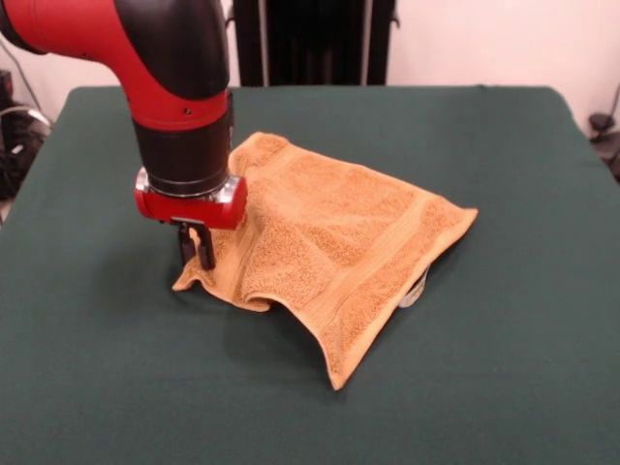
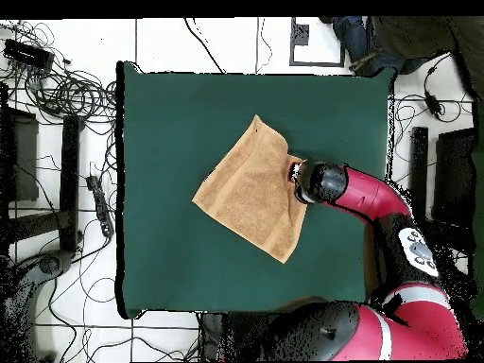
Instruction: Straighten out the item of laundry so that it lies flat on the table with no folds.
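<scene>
The item of laundry (image 1: 329, 232), a golden-orange terry towel with a paler woven band, lies rumpled in the middle of the dark green table (image 1: 504, 368). Its front edge bulges up in a fold, and a small white tag (image 1: 417, 289) peeks out under its right edge. My gripper (image 1: 198, 250) points straight down at the towel's left corner and is shut on the cloth there, close to the table. In the overhead view the towel (image 2: 248, 189) lies as a diamond on the table (image 2: 170, 265), with the gripper (image 2: 294, 174) at its right corner.
The red and black arm (image 2: 378, 203) reaches in from the bottom right of the overhead view. A person's legs (image 2: 364, 43) show beyond the table's top right corner. Cables (image 2: 66, 95) lie on the floor to the left.
</scene>
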